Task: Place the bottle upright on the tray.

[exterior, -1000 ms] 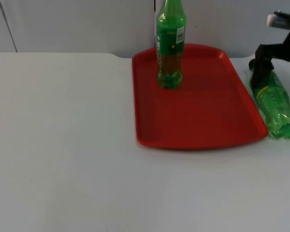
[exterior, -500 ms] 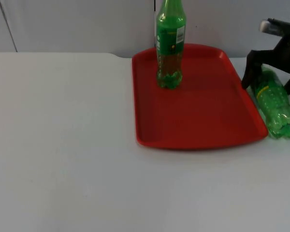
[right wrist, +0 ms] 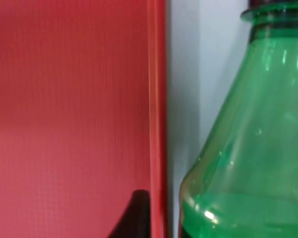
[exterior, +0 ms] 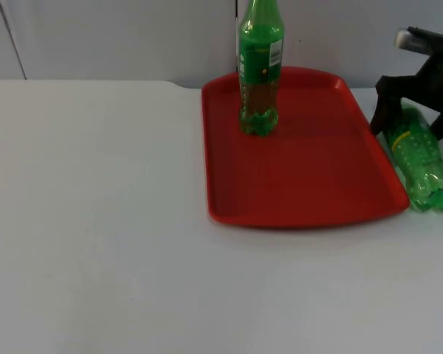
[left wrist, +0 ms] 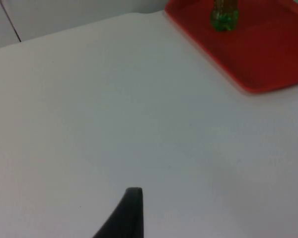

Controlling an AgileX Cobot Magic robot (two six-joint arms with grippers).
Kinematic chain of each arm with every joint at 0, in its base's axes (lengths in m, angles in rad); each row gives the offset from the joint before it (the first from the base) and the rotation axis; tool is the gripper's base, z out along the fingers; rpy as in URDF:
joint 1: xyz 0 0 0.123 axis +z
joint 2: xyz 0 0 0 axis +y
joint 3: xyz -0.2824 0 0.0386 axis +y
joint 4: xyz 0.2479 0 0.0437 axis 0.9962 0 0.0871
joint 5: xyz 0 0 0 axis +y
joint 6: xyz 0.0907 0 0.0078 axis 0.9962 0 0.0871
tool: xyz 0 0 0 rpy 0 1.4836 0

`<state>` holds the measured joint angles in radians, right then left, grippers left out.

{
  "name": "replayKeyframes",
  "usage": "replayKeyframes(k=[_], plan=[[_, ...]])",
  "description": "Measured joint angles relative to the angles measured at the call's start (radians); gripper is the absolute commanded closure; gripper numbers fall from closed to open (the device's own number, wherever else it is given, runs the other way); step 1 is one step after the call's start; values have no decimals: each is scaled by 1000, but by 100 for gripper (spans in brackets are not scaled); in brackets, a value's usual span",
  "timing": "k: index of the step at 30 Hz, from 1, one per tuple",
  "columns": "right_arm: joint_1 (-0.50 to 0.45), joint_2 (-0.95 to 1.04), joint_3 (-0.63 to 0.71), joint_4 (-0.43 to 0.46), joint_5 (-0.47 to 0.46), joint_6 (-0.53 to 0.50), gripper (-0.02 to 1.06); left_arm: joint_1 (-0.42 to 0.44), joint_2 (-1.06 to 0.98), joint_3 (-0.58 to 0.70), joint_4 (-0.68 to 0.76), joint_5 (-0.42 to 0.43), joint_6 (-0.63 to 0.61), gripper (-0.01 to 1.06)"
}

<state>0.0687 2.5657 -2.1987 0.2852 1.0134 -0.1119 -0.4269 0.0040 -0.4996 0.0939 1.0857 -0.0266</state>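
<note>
Red tray [exterior: 303, 177] sits on the white worktop [exterior: 96, 221], toward the far right, its back edge near the grey partition wall [exterior: 118, 37]. One green bottle [exterior: 260, 66] stands upright on the tray's far left part, label facing fwd.

2nd green bottle [exterior: 421, 158] lies on its side on the worktop just beside the tray's right rim, off the tray, base toward the camera, neck pointing away toward the wall.

Right gripper [exterior: 412, 118] is down over the neck end of the lying bottle. Fingers apart, one black finger on each side of the bottle's upper part, straddling it; not clamped as far as top view shows. Right wrist view: bottle shoulder and neck [right wrist: 248, 134] close up beside the tray rim [right wrist: 156, 109], a strip of worktop between them, and a black fingertip [right wrist: 136, 215] over the tray's edge.

Left gripper [left wrist: 126, 215] waits over bare worktop, well apart from the tray; its wrist view has the tray corner [left wrist: 248, 54] and the standing bottle's base [left wrist: 224, 15] in the distance. One fingertip in sight, but the left fingers are apart.
</note>
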Motion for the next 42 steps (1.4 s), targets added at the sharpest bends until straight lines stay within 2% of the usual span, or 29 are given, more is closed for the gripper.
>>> replayKeyframes(k=[3, 5, 6, 11, 13, 19, 28, 38, 42], plan=[[0, 2, 0, 1, 3, 0, 40, 0, 0, 0, 0, 0, 0, 0], [0, 2, 0, 2, 4, 0, 57, 0, 0, 0, 0, 0, 0, 0], [0, 2, 0, 2, 4, 0, 57, 0, 0, 0, 0, 0, 0, 0], [0, 2, 0, 2, 9, 0, 101, 0, 0, 0, 0, 0, 0, 0], [0, 2, 0, 2, 23, 0, 105, 0, 0, 0, 0, 0, 0, 0], [0, -27, 0, 0, 55, -16, 105, 0, 0, 0, 0, 0, 0, 0], [0, -191, 0, 0, 77, -25, 105, 0, 0, 0, 0, 0, 0, 0], [0, -373, 0, 0, 157, -42, 105, 0, 0, 0, 0, 0, 0, 0], [0, -426, 0, -35, 189, -40, 105, 0, 0, 0, 0, 0, 0, 0]])
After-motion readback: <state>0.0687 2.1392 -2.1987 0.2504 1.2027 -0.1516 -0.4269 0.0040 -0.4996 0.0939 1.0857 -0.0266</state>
